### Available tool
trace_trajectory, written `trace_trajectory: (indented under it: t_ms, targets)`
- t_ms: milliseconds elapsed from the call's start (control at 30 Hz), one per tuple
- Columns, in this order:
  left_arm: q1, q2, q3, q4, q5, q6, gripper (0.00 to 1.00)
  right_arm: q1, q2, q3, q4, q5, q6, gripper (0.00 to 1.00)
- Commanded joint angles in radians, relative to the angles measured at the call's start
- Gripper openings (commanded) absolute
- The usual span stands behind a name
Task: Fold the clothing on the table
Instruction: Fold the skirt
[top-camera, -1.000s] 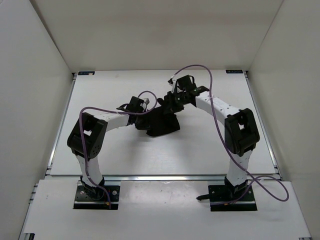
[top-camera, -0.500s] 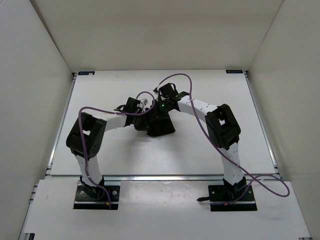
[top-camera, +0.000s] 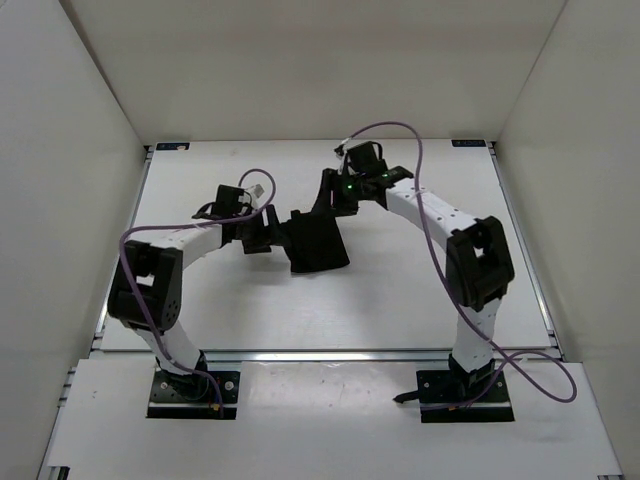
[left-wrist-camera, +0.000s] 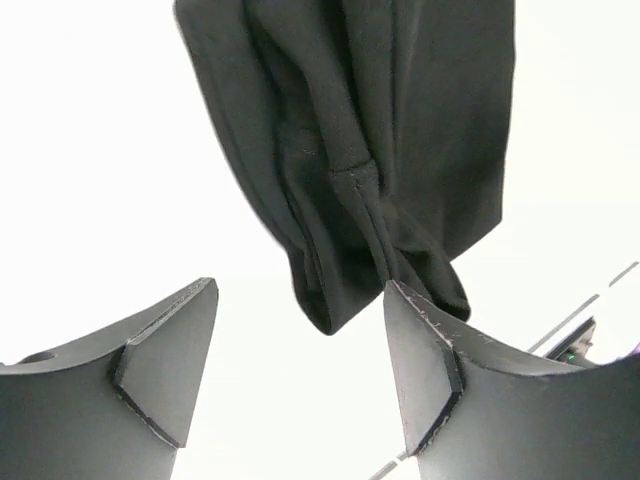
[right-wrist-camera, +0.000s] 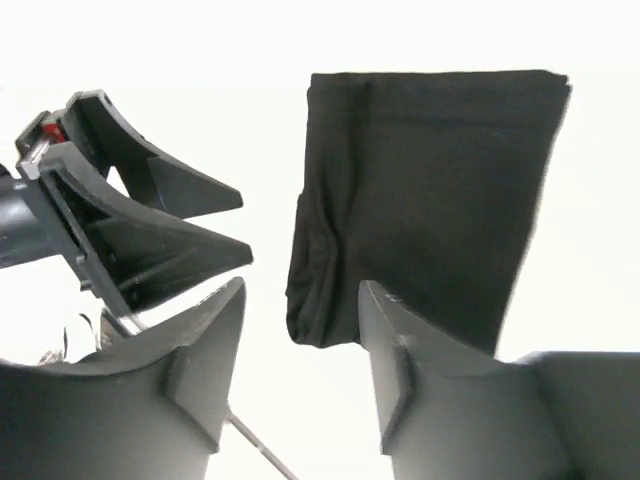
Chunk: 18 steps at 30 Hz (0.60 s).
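Observation:
The clothing (top-camera: 318, 240) is a black garment folded into a broad, roughly rectangular shape near the middle of the table (top-camera: 420, 295). My left gripper (top-camera: 262, 232) sits just left of it, open and holding nothing. In the left wrist view the clothing (left-wrist-camera: 370, 150) lies just beyond the gripper (left-wrist-camera: 300, 350), clear of both fingers (left-wrist-camera: 165, 360). My right gripper (top-camera: 335, 195) hovers at the clothing's far end, also open. The right wrist view shows the clothing (right-wrist-camera: 430, 190) ahead of the gripper (right-wrist-camera: 300, 360), with the left gripper (right-wrist-camera: 150, 230) to the left.
Metal rails (top-camera: 115, 280) run along the table's sides, and white walls (top-camera: 70, 120) close in on three sides. Purple cables (top-camera: 400, 135) loop above both arms. The arm bases (top-camera: 190, 390) stand at the near edge.
Both grippers have opened and let go of the clothing. The left gripper has drawn back to the left and the right one toward the far side. The clothing now lies flat.

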Motion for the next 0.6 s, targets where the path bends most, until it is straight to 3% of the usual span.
trace_trajectory:
  t_ms: [0, 67, 133, 200, 233, 333, 467, 567]
  targets:
    - [0.033, -0.124, 0.014, -0.033, -0.003, 0.024, 0.77, -0.026, -0.123, -0.054, 0.094, 0.036, 0.005, 0.43]
    - [0.033, -0.132, 0.018, -0.048, -0.010, 0.019, 0.73, -0.046, -0.113, -0.105, 0.097, 0.009, 0.006, 0.30]
    - [0.026, -0.143, 0.012, -0.042, -0.020, 0.016, 0.66, -0.046, -0.096, -0.125, 0.088, 0.006, -0.003, 0.10]
    - [0.017, -0.149, 0.008, 0.001, -0.020, -0.033, 0.55, -0.029, -0.074, -0.165, 0.096, -0.008, -0.024, 0.00]
    - [0.009, -0.151, -0.004, 0.033, -0.017, -0.054, 0.44, -0.017, -0.062, -0.189, 0.109, -0.017, -0.015, 0.00]
    - [-0.014, -0.129, -0.001, 0.125, -0.026, -0.118, 0.28, 0.011, -0.039, -0.232, 0.165, -0.057, -0.007, 0.00]
    - [-0.031, -0.080, -0.021, 0.298, -0.004, -0.243, 0.13, 0.060, 0.002, -0.234, 0.192, -0.071, -0.007, 0.00]
    - [-0.054, -0.027, -0.018, 0.378, -0.004, -0.295, 0.09, 0.081, 0.029, -0.220, 0.206, -0.095, -0.001, 0.00]
